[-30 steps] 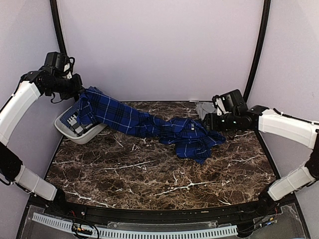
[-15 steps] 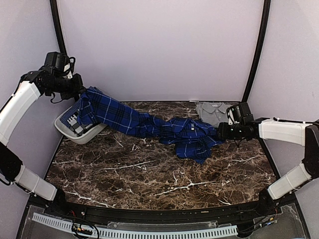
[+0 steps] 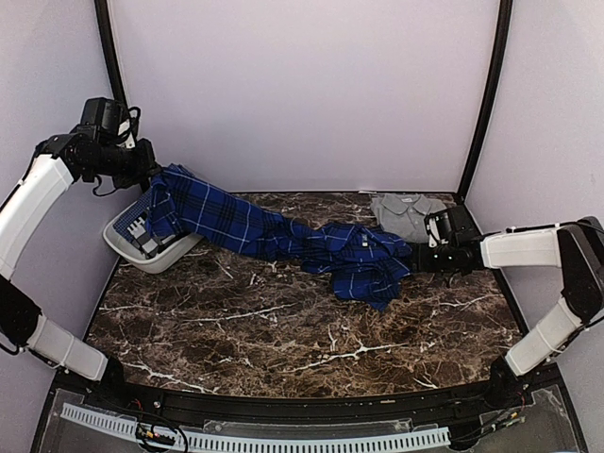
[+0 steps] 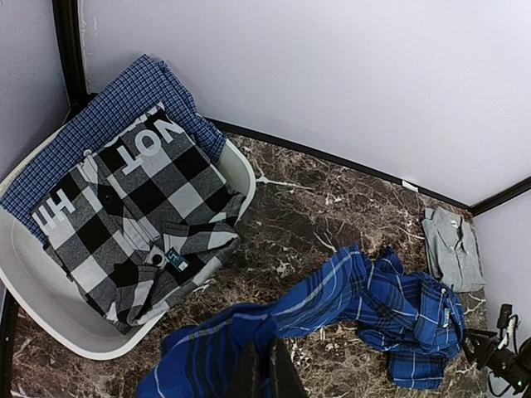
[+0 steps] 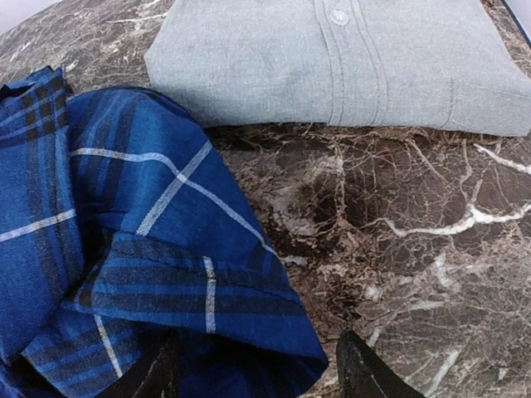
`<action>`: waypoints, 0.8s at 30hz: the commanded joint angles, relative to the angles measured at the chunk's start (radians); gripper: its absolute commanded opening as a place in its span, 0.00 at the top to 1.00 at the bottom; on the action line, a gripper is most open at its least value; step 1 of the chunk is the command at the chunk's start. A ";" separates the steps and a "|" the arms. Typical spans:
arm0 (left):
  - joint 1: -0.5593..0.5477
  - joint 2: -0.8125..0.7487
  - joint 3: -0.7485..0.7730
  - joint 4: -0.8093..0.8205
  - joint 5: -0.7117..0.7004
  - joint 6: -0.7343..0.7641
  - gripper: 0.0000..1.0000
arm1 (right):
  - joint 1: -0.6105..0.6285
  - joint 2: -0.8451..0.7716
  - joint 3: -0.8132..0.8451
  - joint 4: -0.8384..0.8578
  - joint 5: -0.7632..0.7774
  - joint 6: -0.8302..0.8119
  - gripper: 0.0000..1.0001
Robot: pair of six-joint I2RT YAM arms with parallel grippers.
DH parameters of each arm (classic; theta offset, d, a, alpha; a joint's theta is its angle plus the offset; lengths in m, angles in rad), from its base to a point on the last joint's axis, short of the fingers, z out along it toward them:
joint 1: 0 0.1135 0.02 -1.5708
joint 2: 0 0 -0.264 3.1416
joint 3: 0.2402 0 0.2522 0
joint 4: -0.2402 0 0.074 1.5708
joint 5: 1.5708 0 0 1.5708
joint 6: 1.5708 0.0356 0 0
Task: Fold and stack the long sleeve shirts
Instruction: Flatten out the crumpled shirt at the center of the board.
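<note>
The blue plaid shirt (image 3: 283,236) stretches from my raised left gripper (image 3: 151,175) at the back left down across the marble table to a heap (image 3: 368,264) right of centre. My left gripper (image 4: 265,373) is shut on one end of the plaid shirt (image 4: 365,290). The grey shirt (image 3: 406,212) lies folded at the back right; it also shows in the right wrist view (image 5: 348,62). My right gripper (image 3: 415,257) is low at the heap's right edge, open, with a plaid fold (image 5: 191,282) between its fingers (image 5: 365,373).
A white basket (image 3: 127,253) at the back left holds a black-and-white checked shirt (image 4: 133,215) with white letters and a small-check blue cloth (image 4: 108,116). Black frame posts (image 3: 486,94) stand at the back corners against the walls.
My right gripper has dropped from above the grey shirt to table level and closed in on the plaid heap's right edge. The left arm and the shirt have not moved.
</note>
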 commanded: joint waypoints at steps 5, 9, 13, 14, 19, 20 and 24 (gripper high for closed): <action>0.000 -0.133 -0.176 -0.004 0.103 -0.008 1.00 | -0.006 0.128 0.088 0.077 -0.012 -0.050 0.54; -0.088 -0.217 -0.395 0.023 0.129 -0.053 1.00 | -0.005 0.169 0.173 0.029 -0.013 -0.051 0.86; -0.200 -0.270 -0.579 0.050 0.096 -0.128 0.92 | 0.003 0.180 0.251 -0.024 -0.023 -0.043 1.00; -0.210 -0.277 -0.615 0.049 0.073 -0.147 0.88 | 0.011 0.178 0.264 -0.036 -0.022 -0.043 1.00; -0.308 -0.286 -0.601 0.062 -0.035 -0.163 0.55 | 0.055 0.142 0.314 -0.080 -0.010 -0.044 1.00; -0.335 -0.278 -0.571 0.062 -0.077 -0.160 0.52 | 0.068 0.132 0.325 -0.093 -0.013 -0.044 1.00; -0.407 -0.210 -0.527 0.161 -0.094 -0.127 0.50 | 0.108 0.080 0.373 -0.127 -0.016 -0.049 1.00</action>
